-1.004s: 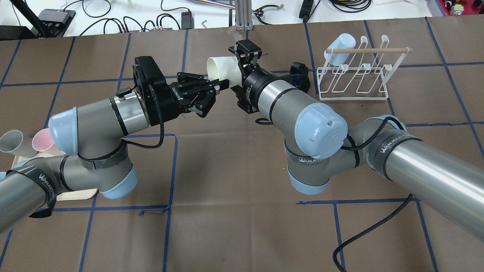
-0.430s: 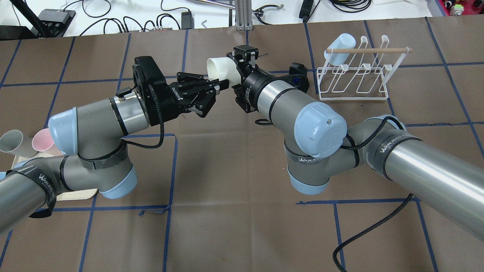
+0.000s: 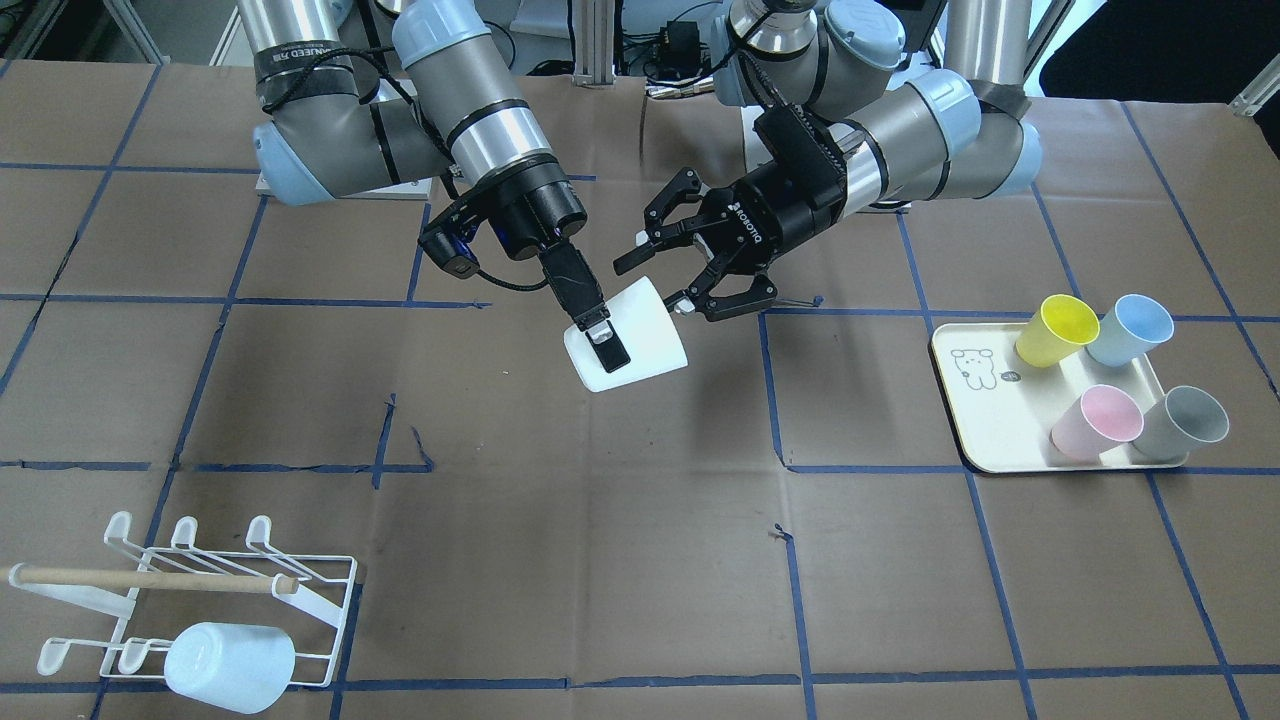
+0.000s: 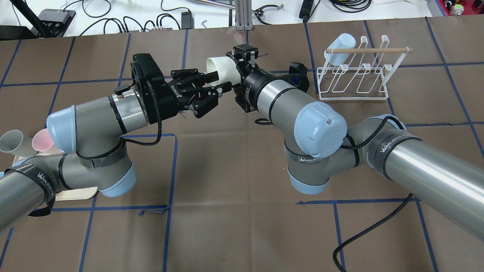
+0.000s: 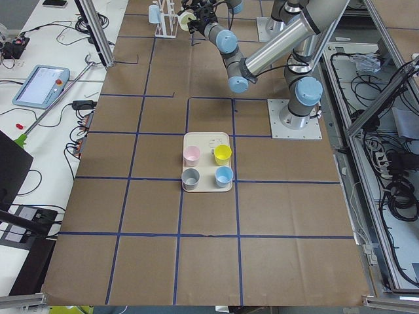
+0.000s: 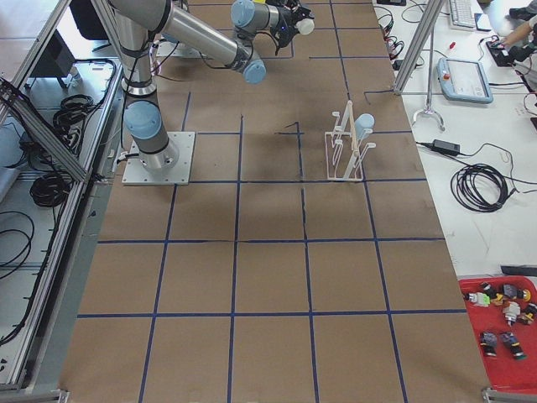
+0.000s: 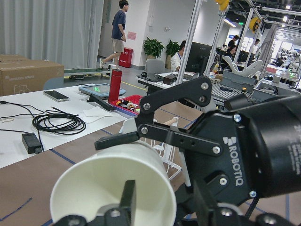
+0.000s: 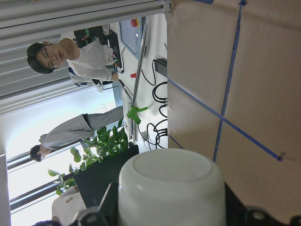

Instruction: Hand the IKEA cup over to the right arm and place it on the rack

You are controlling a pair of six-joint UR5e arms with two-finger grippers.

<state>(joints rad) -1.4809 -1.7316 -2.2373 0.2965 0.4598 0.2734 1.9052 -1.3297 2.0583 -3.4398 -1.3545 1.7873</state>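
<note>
My right gripper [image 3: 603, 350] clamps the white cup [image 3: 650, 335]. My left gripper [image 3: 655, 287], spread, flanks its rim, perhaps touching; the rack [image 3: 150, 579] stands well apart.

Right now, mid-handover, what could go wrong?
1. Left gripper is open, but one finger sits inside the white cup; a sideways pull could snag its rim.
2. Only the right gripper holds it; a slip drops it.
3. The rack carries a blue cup.
</note>
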